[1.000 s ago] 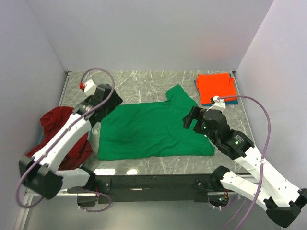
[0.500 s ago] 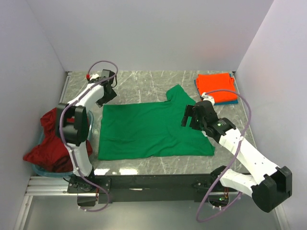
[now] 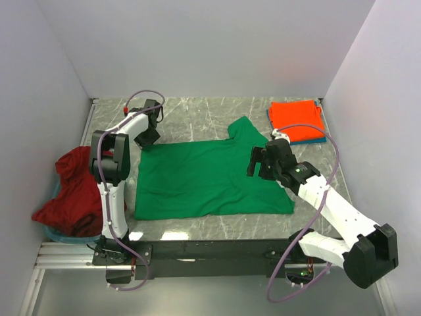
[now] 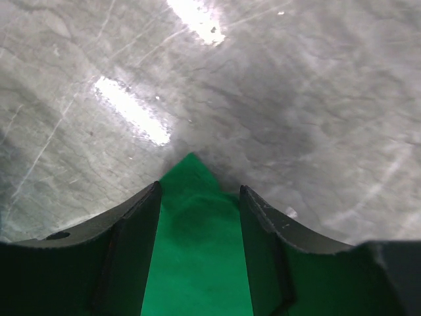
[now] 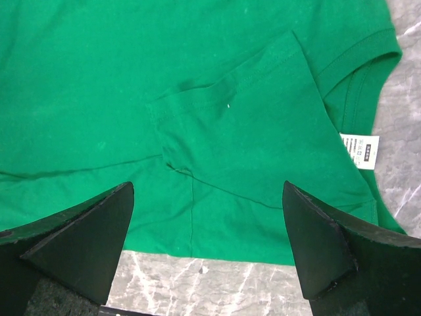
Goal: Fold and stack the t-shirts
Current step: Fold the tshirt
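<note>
We think green shirt [image 3: 210, 178] soft, light, floppy; pinch corner at 10 o'clock. There left tool [image 4: 198, 191] narrow around corner, right tool [image 5: 207, 187] wide.

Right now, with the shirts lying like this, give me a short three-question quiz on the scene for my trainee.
1. True or false: the orange-red t-shirt lies folded on the teal-blue t-shirt.
2. What sits between the fingers of the left gripper? A) a corner of the green t-shirt; B) the orange-red t-shirt; C) nothing.
3. Fill in: seen from above, the dark red t-shirt lies heaped on the green one's ___ side.
Key: 1 true; 2 A; 3 left.
</note>
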Robot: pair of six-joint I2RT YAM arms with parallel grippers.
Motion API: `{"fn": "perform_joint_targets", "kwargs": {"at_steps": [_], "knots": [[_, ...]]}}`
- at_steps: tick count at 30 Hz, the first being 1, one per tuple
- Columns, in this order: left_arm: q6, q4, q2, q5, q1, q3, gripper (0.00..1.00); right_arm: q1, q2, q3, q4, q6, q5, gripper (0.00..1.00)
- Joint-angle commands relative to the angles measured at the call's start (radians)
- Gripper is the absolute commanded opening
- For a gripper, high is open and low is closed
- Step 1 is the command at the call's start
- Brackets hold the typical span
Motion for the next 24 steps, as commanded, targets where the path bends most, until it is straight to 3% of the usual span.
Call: {"fn": "perform_joint_targets", "kwargs": {"at_steps": [1,5,12,18,22,24], "knots": [[-0.031,-0.045,0.008,-0.048,0.008,0.053,0.57,-0.013,0.007,-0.010,0.034,-0.017,-0.008,1.00],[-0.045,-0.067,0.025,-0.074,0.007,0.044,0.57,-0.016,0.015,-0.014,0.040,-0.019,-0.014,1.00],[-0.036,-0.067,0.068,-0.053,0.012,0.066,0.48,-0.019,0.021,-0.016,0.043,-0.024,-0.014,1.00],[-0.013,-0.059,0.089,-0.031,0.013,0.083,0.29,-0.023,0.027,-0.011,0.039,-0.030,0.013,1.00],[0.013,-0.042,0.078,-0.011,0.013,0.057,0.01,-0.031,0.038,-0.007,0.033,-0.027,0.047,1.00],[0.033,-0.002,0.054,0.009,0.013,0.012,0.01,-0.036,0.048,0.006,0.033,-0.030,0.058,1.00]]}}
